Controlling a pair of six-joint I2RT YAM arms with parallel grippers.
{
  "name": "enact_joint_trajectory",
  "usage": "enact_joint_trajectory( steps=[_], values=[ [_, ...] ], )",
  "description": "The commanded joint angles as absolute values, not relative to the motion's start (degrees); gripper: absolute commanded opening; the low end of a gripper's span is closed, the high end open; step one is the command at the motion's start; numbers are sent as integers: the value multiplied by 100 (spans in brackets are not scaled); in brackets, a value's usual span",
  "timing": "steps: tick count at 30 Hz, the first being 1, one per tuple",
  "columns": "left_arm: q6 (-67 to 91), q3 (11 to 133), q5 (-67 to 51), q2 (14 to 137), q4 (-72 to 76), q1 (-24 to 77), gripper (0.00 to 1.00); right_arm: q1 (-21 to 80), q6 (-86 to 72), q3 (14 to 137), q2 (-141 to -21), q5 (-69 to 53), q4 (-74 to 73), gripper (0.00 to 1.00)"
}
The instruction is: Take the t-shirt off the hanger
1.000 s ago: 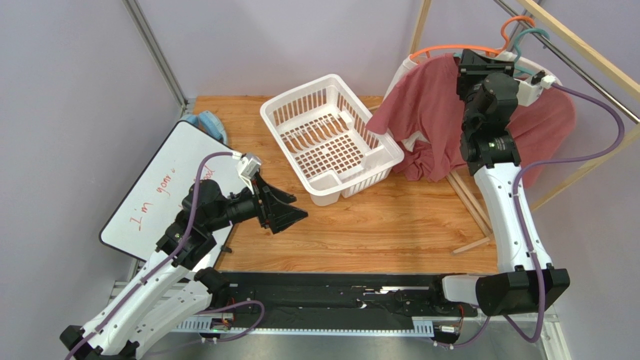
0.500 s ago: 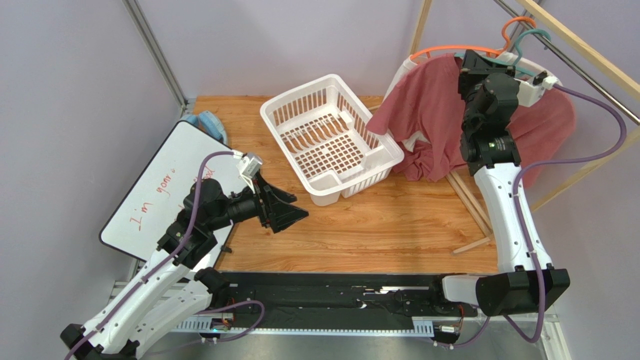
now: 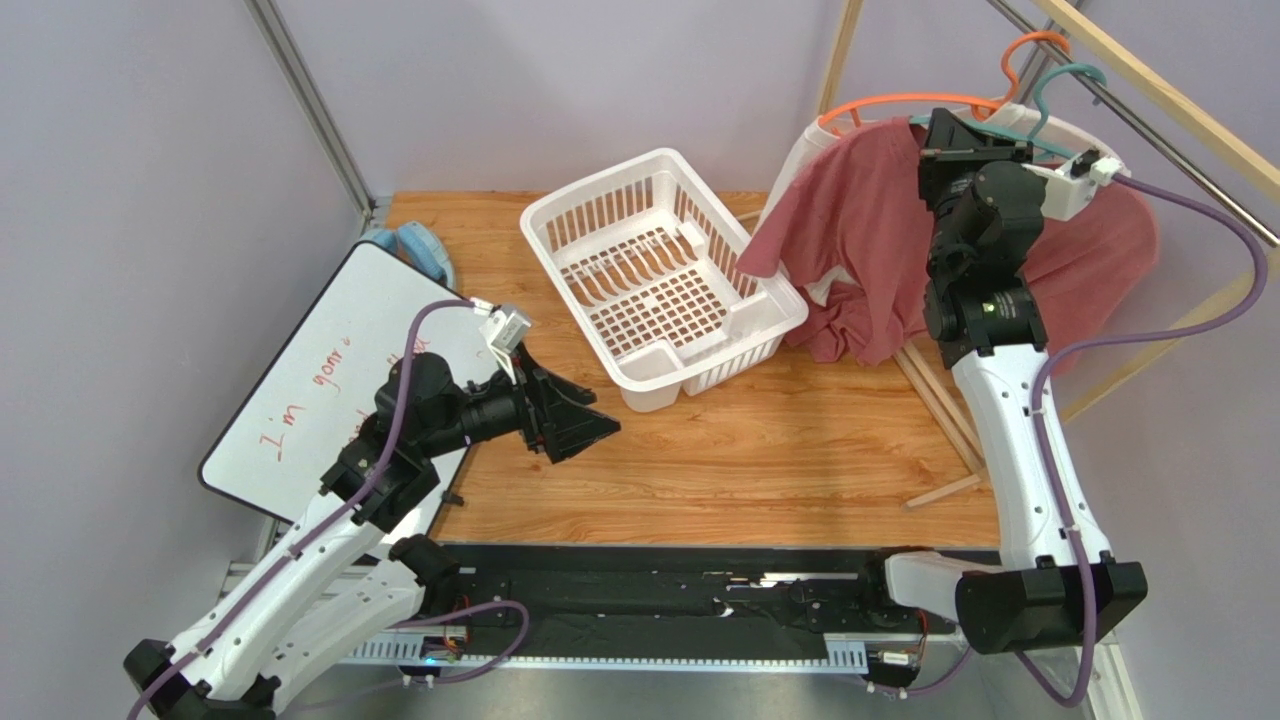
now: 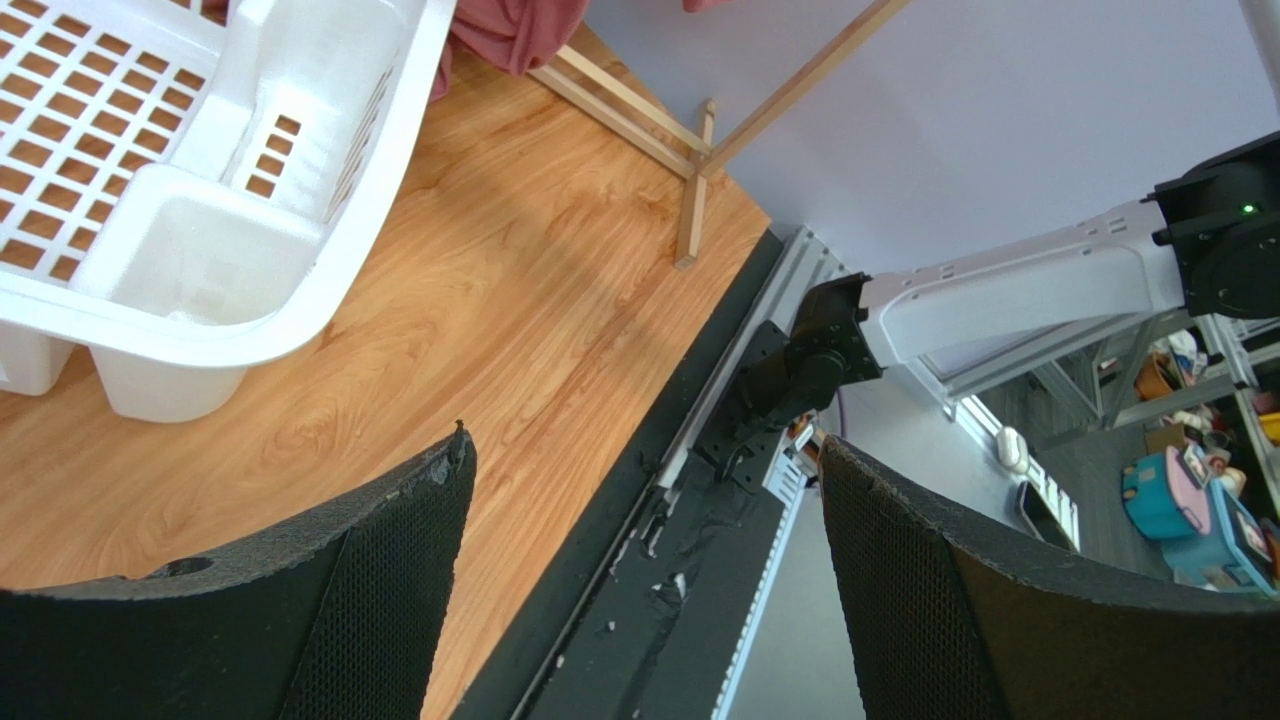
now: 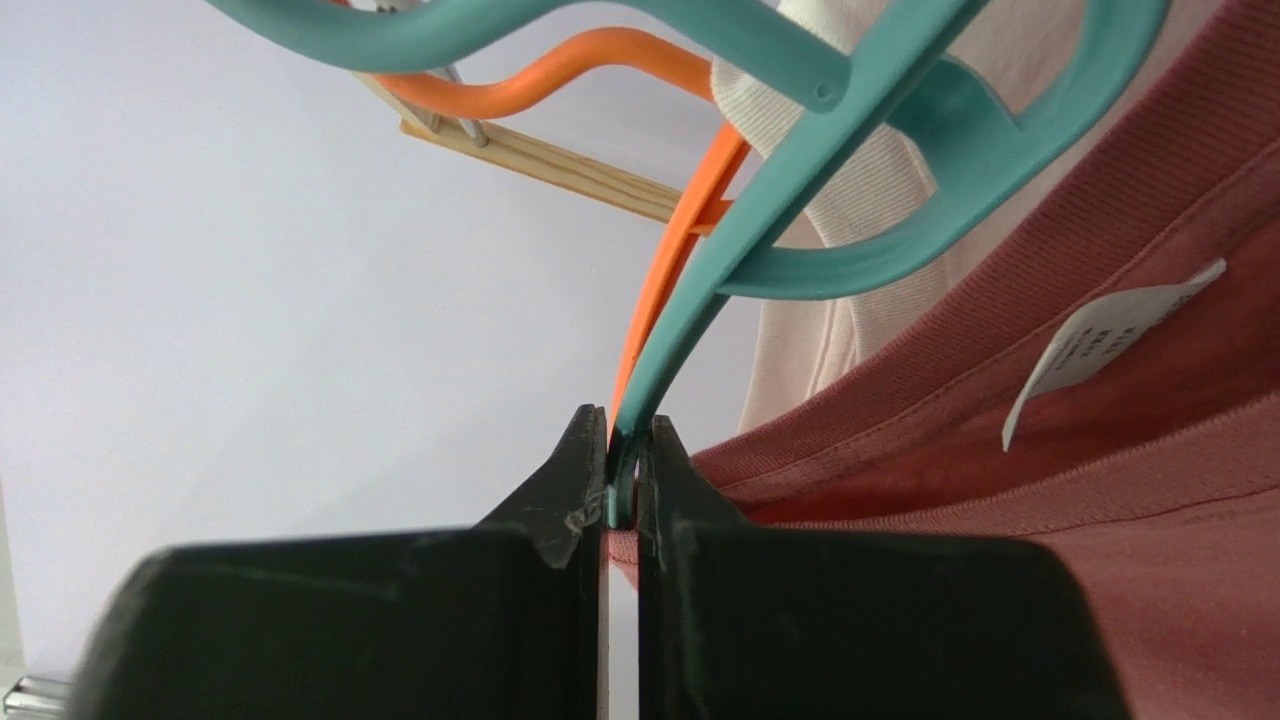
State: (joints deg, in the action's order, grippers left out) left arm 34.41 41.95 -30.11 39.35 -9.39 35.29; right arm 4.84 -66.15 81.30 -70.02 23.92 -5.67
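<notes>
T-shirt (image 3: 842,225) plain dusty red, label (image 5: 1104,338) white; hanger (image 5: 917,105) teal, other hanger (image 5: 684,248) orange; basket (image 3: 661,383) white; table (image 3: 751,450) brown wood-grain.

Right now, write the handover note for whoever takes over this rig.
Left gripper: open, empty, above the table near the white basket.
Right gripper: shut on the hanger, on its arm just above the t-shirt collar.
T-shirt: draped on the hanger at far right, beside an orange hanger.
Done: hanger gripped.
Left: shirt not yet off; probably bring the left arm over to pull it free.
</notes>
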Motion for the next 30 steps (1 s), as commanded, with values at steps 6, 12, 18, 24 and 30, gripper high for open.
enact_joint_trajectory(
  steps=[6,12,18,24,30],
  values=[
    [3551,4456,-3181,4104,-879,3560,88,545,-4800,8068,-6583,2487,536,0],
    [3542,4518,-3199,4306,-932,3551,88,545,-4220,8077,-6609,2487,422,0],
    [3612,4474,-3234,4465,-809,3560,87,554,-3307,8016,-6548,2628,255,0],
    [3691,4474,-3366,4693,-659,3559,87,545,-2208,7893,-6680,2786,518,0],
    [3726,4439,-3366,4825,-598,3551,86,580,-1039,7787,-6715,3059,799,0]
  ],
)
